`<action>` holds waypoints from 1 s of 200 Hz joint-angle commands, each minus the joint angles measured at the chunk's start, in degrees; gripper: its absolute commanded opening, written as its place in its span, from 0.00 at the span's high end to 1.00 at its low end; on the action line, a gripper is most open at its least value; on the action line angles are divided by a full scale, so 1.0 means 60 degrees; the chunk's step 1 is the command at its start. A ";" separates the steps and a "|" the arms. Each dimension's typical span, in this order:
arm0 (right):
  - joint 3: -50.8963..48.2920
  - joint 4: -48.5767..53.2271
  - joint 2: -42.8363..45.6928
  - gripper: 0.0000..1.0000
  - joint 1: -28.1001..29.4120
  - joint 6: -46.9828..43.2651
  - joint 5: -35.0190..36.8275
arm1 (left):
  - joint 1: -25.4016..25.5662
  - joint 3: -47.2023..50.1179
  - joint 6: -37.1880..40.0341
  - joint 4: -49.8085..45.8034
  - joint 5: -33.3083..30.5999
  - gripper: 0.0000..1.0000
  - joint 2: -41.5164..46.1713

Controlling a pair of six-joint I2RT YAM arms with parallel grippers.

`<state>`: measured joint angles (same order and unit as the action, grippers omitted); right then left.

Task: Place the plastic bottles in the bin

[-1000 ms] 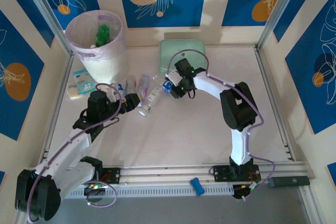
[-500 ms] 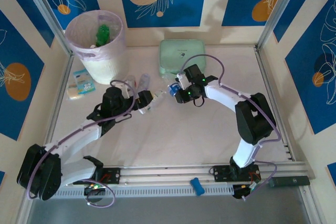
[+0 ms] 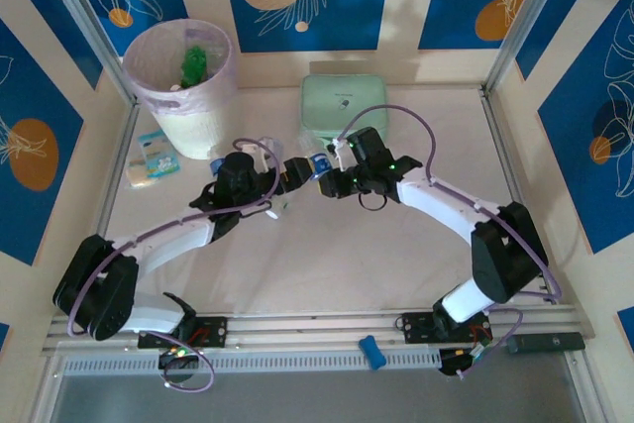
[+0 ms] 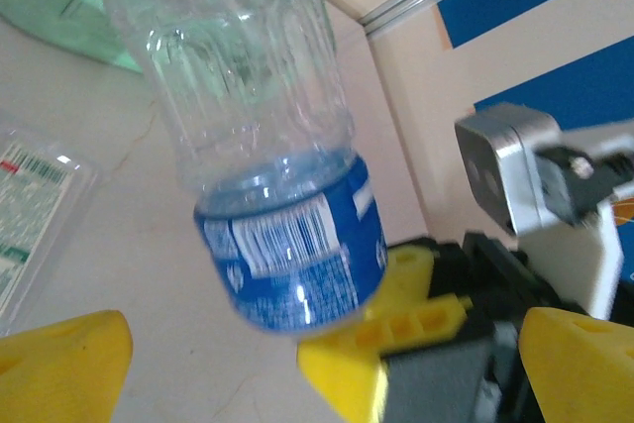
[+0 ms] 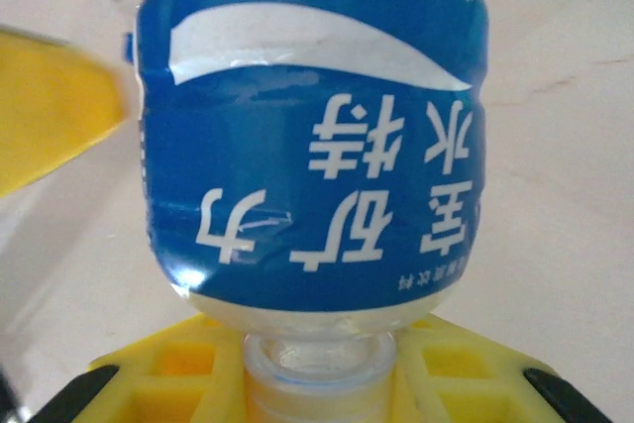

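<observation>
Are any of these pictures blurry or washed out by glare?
Left wrist view: bottle fairly sharp, the near yellow fingers soft-edged. Right wrist view: label print crisp, table behind it soft. Top view: evenly lit, sharp, only faint shadows, no strong glare.

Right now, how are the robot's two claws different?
The left claw is wide open, gripping nothing; the right claw is shut on the neck of a blue-labelled bottle. The left claw reaches in from the left, the right claw from the right. Both have yellow fingers.
</observation>
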<state>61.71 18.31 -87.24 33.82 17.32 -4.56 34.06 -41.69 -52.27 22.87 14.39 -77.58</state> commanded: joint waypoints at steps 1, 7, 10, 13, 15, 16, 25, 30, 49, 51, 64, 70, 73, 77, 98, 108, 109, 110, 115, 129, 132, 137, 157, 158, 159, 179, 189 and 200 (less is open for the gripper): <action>-0.0273 -0.0476 0.0512 0.78 0.0274 0.0580 -0.0729 | 0.0079 -0.0413 -0.0022 0.0524 -0.0151 0.00 -0.0220; -0.0340 -0.0560 0.0634 0.78 0.0341 0.0638 -0.0761 | 0.0079 -0.0480 0.0031 0.0470 -0.0154 0.00 -0.0259; -0.0365 -0.0603 0.0686 0.77 0.0372 0.0674 -0.0795 | 0.0079 -0.0502 0.0057 0.0433 -0.0157 0.00 -0.0280; -0.0410 -0.0659 0.0735 0.77 0.0400 0.0693 -0.0819 | 0.0079 -0.0520 0.0068 0.0399 -0.0170 0.00 -0.0290; -0.0434 -0.0691 0.0769 0.78 0.0420 0.0711 -0.0862 | 0.0079 -0.0532 0.0080 0.0383 -0.0172 0.00 -0.0295; -0.0445 -0.0714 0.0792 0.78 0.0424 0.0714 -0.0886 | 0.0087 -0.0542 0.0082 0.0373 -0.0172 0.00 -0.0311; -0.0524 -0.0843 0.0910 0.77 0.0509 0.0717 -0.1055 | 0.0072 -0.0566 0.0099 0.0348 -0.0195 0.00 -0.0351; -0.0554 -0.0884 0.0963 0.77 0.0553 0.0717 -0.1105 | 0.0078 -0.0566 0.0099 0.0361 -0.0203 0.00 -0.0369; -0.0614 -0.1025 0.1049 0.77 0.0711 0.0707 -0.1159 | 0.0079 -0.0515 0.0013 0.0456 -0.0231 0.00 -0.0443; -0.0617 -0.1043 0.1045 0.77 0.0725 0.0714 -0.1159 | 0.0079 -0.0509 0.0000 0.0463 -0.0231 0.00 -0.0455; -0.0654 -0.1120 0.1042 0.77 0.0777 0.0716 -0.1134 | 0.0076 -0.0465 -0.0033 0.0537 -0.0205 0.01 -0.0473; -0.0669 -0.1171 0.1039 0.77 0.0792 0.0739 -0.1130 | 0.0078 -0.0452 -0.0033 0.0538 -0.0200 0.03 -0.0488; -0.0675 -0.1195 0.1037 0.77 0.0793 0.0732 -0.1143 | 0.0079 -0.0449 -0.0033 0.0538 -0.0189 0.04 -0.0484; -0.0669 -0.1217 0.1019 0.77 0.0793 0.0739 -0.1168 | 0.0079 -0.0438 -0.0026 0.0538 -0.0180 0.05 -0.0475; -0.0581 -0.1264 0.0908 0.77 0.0836 0.0719 -0.1261 | 0.0079 -0.0377 -0.0019 0.0538 -0.0133 0.14 -0.0445; -0.0512 -0.1248 0.0825 0.77 0.0851 0.0724 -0.1304 | 0.0079 -0.0347 0.0003 0.0532 -0.0139 0.18 -0.0416; -0.0506 -0.1249 0.0820 0.77 0.0859 0.0720 -0.1305 | 0.0079 -0.0339 0.0000 0.0528 -0.0141 0.19 -0.0408; -0.0503 -0.1249 0.0810 0.77 0.0863 0.0719 -0.1305 | 0.0079 -0.0335 0.0012 0.0526 -0.0142 0.19 -0.0404; -0.0473 -0.1252 0.0767 0.77 0.0874 0.0707 -0.1324 | 0.0069 -0.0324 0.0010 0.0516 -0.0144 0.21 -0.0387; -0.0392 -0.1263 0.0662 0.77 0.0910 0.0695 -0.1306 | 0.0076 -0.0302 0.0068 0.0482 -0.0179 0.26 -0.0331; -0.0366 -0.1253 0.0636 0.76 0.0922 0.0690 -0.1306 | 0.0081 -0.0302 0.0080 0.0460 -0.0173 0.27 -0.0320; -0.0346 -0.1252 0.0605 0.76 0.0925 0.0687 -0.1306 | 0.0080 -0.0302 0.0104 0.0437 -0.0197 0.29 -0.0291; -0.0241 -0.1266 0.0514 0.69 0.0995 0.0688 -0.1269 | 0.0079 -0.0288 0.0261 0.0242 -0.0363 0.35 -0.0133; -0.0239 -0.1272 0.0518 0.69 0.0997 0.0688 -0.1273 | 0.0079 -0.0288 0.0267 0.0229 -0.0377 0.35 -0.0120; -0.0230 -0.1283 0.0520 0.69 0.0998 0.0687 -0.1267 | 0.0072 -0.0288 0.0278 0.0223 -0.0392 0.36 -0.0106; -0.0273 -0.1417 0.0604 0.51 0.1061 0.0716 -0.1182 | 0.0037 -0.0287 0.0537 -0.0087 -0.0741 0.38 0.0207; -0.0375 -0.1528 0.0715 0.44 0.1061 0.0749 -0.1149 | -0.0032 -0.0327 0.0712 -0.0323 -0.0914 0.39 0.0387; -0.0515 -0.1640 0.0886 0.37 0.1050 0.0772 -0.1084 | -0.0161 -0.0447 0.0979 -0.0673 -0.1039 0.40 0.0571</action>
<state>58.50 10.44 -83.74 39.72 21.30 -10.57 34.00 -43.29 -50.48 22.15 11.33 -77.67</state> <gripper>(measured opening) 0.570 0.632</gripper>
